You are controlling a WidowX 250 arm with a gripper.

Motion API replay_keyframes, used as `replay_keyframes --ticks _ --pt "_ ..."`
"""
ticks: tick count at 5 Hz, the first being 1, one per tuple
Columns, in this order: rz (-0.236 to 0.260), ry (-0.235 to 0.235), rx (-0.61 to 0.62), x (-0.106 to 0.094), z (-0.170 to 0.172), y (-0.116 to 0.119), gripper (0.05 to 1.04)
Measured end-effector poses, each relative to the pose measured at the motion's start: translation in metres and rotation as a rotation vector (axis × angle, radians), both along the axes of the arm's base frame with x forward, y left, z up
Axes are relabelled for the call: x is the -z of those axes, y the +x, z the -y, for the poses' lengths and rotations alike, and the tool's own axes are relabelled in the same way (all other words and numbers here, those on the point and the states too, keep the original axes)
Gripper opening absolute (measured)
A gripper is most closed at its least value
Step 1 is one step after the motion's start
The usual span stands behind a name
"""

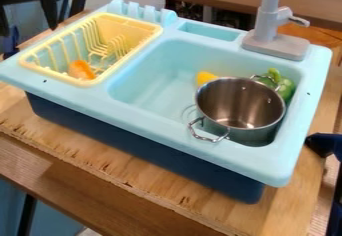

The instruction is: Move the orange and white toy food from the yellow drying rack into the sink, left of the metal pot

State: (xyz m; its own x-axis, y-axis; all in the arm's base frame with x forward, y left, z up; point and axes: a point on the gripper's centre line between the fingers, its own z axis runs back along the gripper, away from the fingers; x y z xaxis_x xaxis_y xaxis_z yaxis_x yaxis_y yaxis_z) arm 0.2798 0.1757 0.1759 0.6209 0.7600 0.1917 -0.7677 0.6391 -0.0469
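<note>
The claw (28,26) is observed released; a yellow rack (127,22) is noted nearest it, a metal pot (240,102) farther right.

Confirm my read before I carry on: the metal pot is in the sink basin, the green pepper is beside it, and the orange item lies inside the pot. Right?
Not quite: the orange item lies in the yellow dish rack, as the camera view shows. The metal pot is in the sink basin, with the green pepper beside it.
</note>
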Motion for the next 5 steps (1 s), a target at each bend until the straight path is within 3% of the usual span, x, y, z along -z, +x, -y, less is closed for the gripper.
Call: replay_keyframes --ticks 1,4,5 --pt "0.013 -0.012 -0.008 0.006 0.003 0.012 0.999" --pt "-0.017 -0.041 0.055 0.034 0.034 0.047 0.999" --pt "-0.001 -0.036 0.053 0.043 0.036 0.053 0.999"
